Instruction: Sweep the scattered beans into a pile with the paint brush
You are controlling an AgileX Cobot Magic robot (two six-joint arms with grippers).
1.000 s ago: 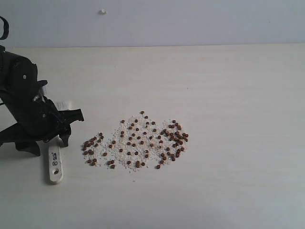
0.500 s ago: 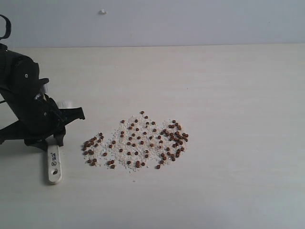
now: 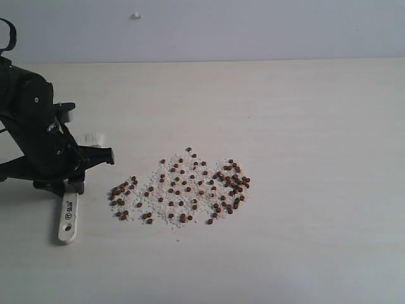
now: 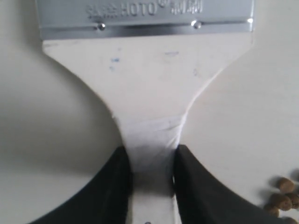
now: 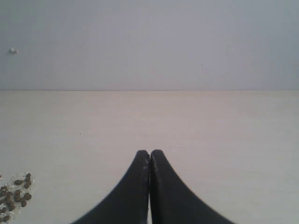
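Note:
The beans (image 3: 183, 187) lie scattered in a wide patch mid-table, mixed with whitish crumbs; a few show in the left wrist view (image 4: 281, 196) and the right wrist view (image 5: 16, 192). My left gripper (image 3: 74, 179) (image 4: 150, 161) is shut on the narrow neck of the paint brush (image 4: 149, 88), left of the beans. The cream handle end (image 3: 68, 218) sticks out below the gripper, and the silver band (image 4: 145, 18) lies just beyond the fingers. The arm hides most of the bristles. My right gripper (image 5: 149, 155) is shut and empty above bare table, out of the exterior view.
The pale wooden table (image 3: 304, 126) runs back to a grey wall (image 3: 253, 28) with a small white speck (image 3: 136, 15) on it. The left arm's black body (image 3: 31, 126) fills the left edge.
The left gripper has closed on the brush and turned slightly, staying in about the same place, and the handle end has swung a little leftward. The beans lie as before.

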